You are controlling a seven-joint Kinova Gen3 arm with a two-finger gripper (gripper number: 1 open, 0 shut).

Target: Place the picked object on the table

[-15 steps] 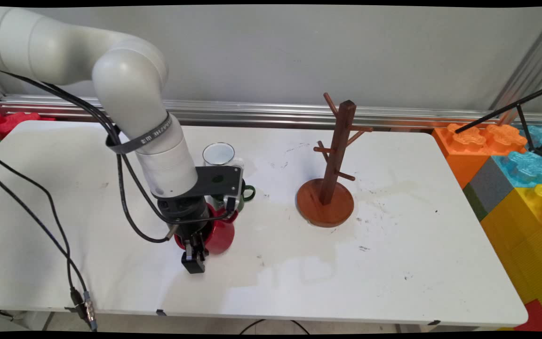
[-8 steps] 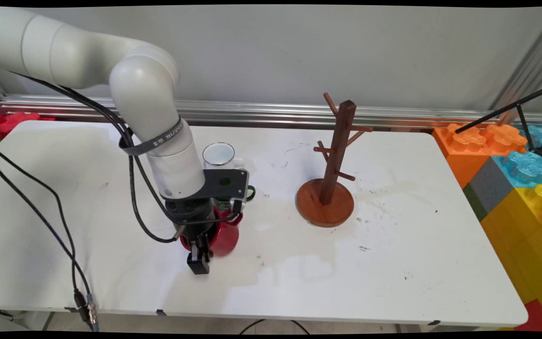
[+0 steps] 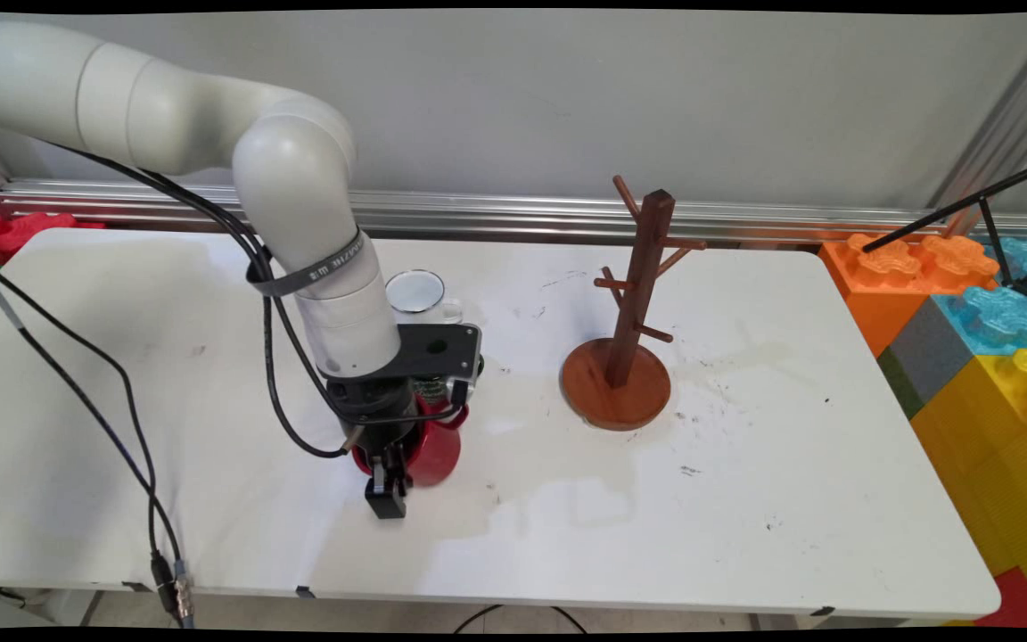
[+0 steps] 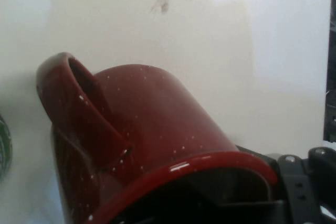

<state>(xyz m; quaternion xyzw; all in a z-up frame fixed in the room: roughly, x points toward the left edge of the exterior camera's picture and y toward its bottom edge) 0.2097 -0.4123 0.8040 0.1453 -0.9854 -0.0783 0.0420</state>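
The black gripper (image 3: 386, 486) pinches the rim of the red speckled mug (image 3: 431, 450), one finger inside and one outside, toward the table's (image 3: 745, 535) near edge, left of centre. Whether the mug is off the surface cannot be told. Behind stands a white mug (image 3: 417, 292); the wooden mug tree (image 3: 629, 321) stands bare, right of centre.
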